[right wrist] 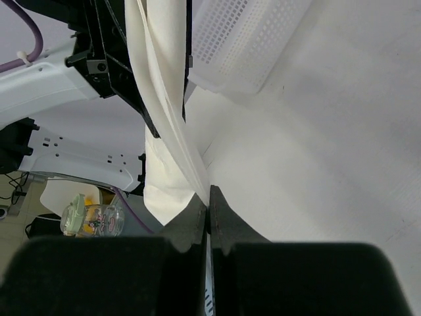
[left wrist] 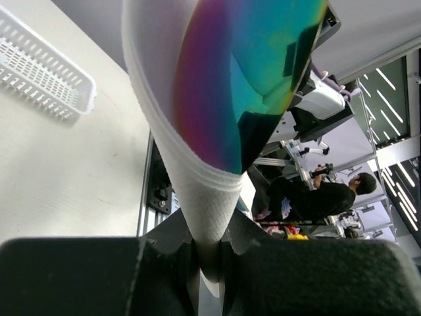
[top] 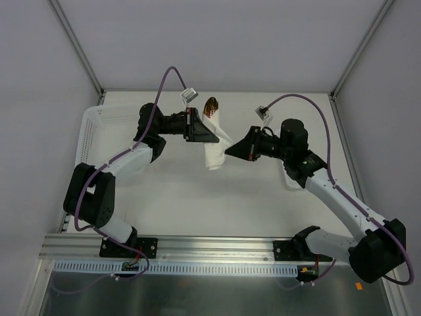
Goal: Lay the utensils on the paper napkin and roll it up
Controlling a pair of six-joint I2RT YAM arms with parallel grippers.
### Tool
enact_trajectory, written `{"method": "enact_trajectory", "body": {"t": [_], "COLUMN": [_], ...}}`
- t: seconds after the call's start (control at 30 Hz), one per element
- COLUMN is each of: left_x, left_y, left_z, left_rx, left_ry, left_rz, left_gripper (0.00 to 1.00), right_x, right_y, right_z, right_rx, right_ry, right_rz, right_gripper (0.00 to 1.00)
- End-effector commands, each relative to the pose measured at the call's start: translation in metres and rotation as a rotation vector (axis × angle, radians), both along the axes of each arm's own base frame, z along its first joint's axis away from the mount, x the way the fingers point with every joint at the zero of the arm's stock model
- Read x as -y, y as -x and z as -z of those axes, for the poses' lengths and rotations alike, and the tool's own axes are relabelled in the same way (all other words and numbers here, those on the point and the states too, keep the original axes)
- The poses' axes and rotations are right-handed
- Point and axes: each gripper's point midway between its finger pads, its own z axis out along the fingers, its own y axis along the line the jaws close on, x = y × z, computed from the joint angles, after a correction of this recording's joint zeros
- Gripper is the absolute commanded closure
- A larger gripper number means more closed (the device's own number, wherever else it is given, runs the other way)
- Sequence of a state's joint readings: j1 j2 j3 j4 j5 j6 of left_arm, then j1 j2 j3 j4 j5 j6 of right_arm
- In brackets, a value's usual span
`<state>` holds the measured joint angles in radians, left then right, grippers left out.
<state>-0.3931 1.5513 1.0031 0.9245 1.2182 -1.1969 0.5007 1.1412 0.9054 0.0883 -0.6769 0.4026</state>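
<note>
Both clenched on napkin point(top: 214, 157): left claw point(left wrist: 209, 247) grips roll holding spoon point(left wrist: 243, 79), right claw point(right wrist: 209, 212) seemingly pinches loose edge

A white perforated basket point(top: 99, 125) sits at the table's point(top: 197, 204) far left edge.

Over the middle of the table point(top: 197, 204), towards the back, the paper napkin point(top: 214, 141) hangs between the two hands, off the surface. The left hand point(top: 212, 137) has it from the left, the right hand point(top: 228, 151) meets its lower right edge. The spoon point(top: 211, 105) sits inside the napkin, its bowl poking out of the far end, behind both hands. Far left, the basket point(top: 92, 125) lies on the table along its left edge, well apart from the napkin.
</note>
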Motion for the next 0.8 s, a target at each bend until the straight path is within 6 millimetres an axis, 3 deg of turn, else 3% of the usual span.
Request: {"method": "enact_trajectory", "body": {"t": [0.0, 0.1, 0.13, 0.17, 0.23, 0.3, 0.33, 0.47, 0.6, 0.77], "left_x": [-0.007, -0.007, -0.007, -0.007, -0.01, -0.011, -0.012, -0.018, -0.023, -0.025], "left_y": [0.006, 0.006, 0.006, 0.004, -0.006, -0.02, -0.024, -0.044, -0.056, -0.049], "left_z": [-0.049, -0.051, -0.051, -0.049, -0.043, -0.034, -0.026, -0.007, 0.011, 0.009], "left_rx": [0.123, 0.128, 0.128, 0.169, 0.136, 0.226, 0.165, 0.119, 0.071, 0.048], "left_ry": [0.11, 0.117, 0.114, 0.109, 0.064, 0.018, -0.045, -0.133, -0.231, -0.24], "left_rz": [-0.002, -0.004, -0.008, -0.02, -0.083, -0.166, -0.184, -0.276, -0.348, -0.346], "left_gripper": [1.0, 1.0, 1.0, 1.0, 1.0, 1.0, 1.0, 1.0, 1.0, 1.0], "right_x": [0.01, 0.014, 0.016, 0.02, 0.03, 0.042, 0.049, 0.065, 0.052, 0.022], "right_y": [-0.006, -0.014, -0.016, -0.02, -0.022, -0.019, -0.021, -0.018, -0.012, -0.016], "right_z": [0.008, 0.012, 0.011, 0.008, -0.006, -0.01, -0.03, -0.061, -0.077, -0.087], "right_rx": [-0.012, -0.038, -0.043, -0.029, 0.014, 0.038, 0.092, 0.166, 0.178, 0.185], "right_ry": [0.007, 0.01, 0.012, 0.015, 0.046, 0.117, 0.119, 0.154, 0.18, 0.18], "right_rz": [0.041, 0.078, 0.089, 0.11, 0.168, 0.2, 0.242, 0.31, 0.277, 0.222], "right_gripper": [1.0, 1.0, 0.8, 0.71, 0.63, 0.62, 0.62, 0.7, 0.71, 0.57]}}
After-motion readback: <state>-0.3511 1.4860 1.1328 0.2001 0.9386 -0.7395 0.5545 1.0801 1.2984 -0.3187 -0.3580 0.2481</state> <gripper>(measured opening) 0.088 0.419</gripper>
